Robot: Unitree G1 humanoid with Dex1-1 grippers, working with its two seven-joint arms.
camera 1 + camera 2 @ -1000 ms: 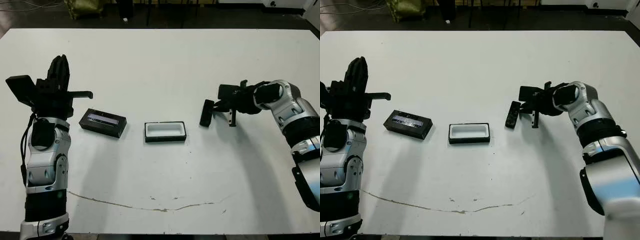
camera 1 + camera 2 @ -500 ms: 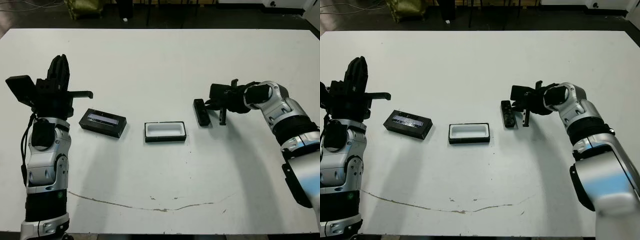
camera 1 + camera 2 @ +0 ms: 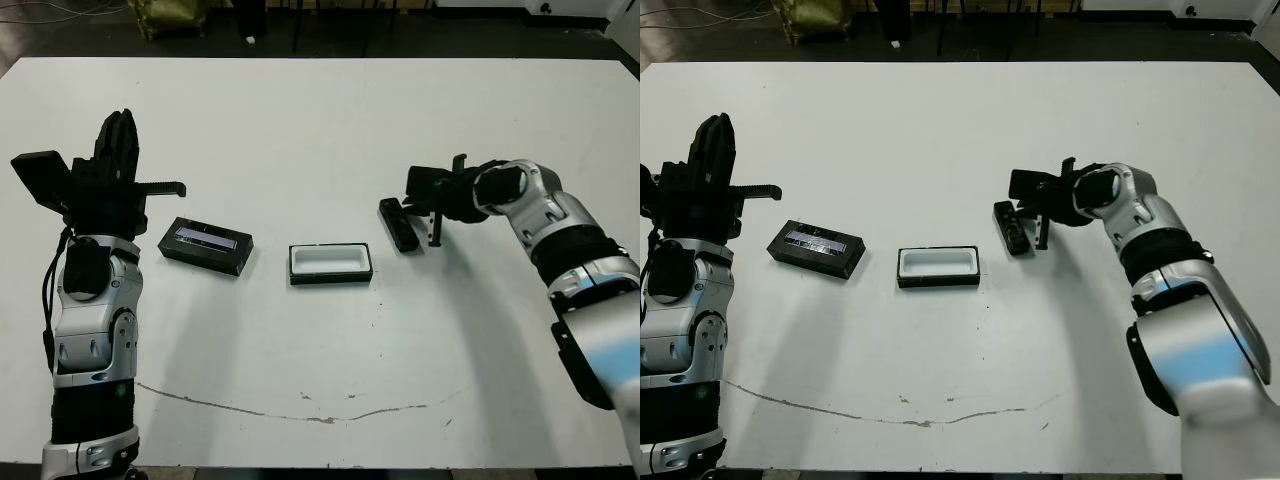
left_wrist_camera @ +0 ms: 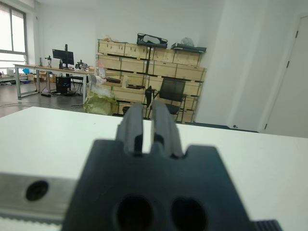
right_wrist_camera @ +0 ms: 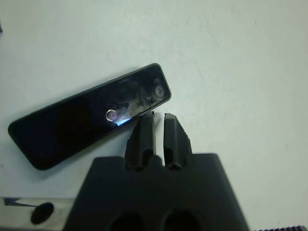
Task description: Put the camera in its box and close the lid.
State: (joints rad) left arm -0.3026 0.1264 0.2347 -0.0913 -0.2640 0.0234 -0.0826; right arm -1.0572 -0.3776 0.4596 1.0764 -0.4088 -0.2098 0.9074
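Fingers [image 5: 144, 137] apparently closed beside camera [image 5: 91, 122]

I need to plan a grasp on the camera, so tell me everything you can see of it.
The camera is a slim black bar with rounded corners. Its glossy upper face shows smudges, small round marks and a bluish glint. It lies flat on the white table, at an angle, just right of the white-lined box and apart from it. The right tool is shut, its tips at the camera's long edge near one end; whether they touch it is unclear.
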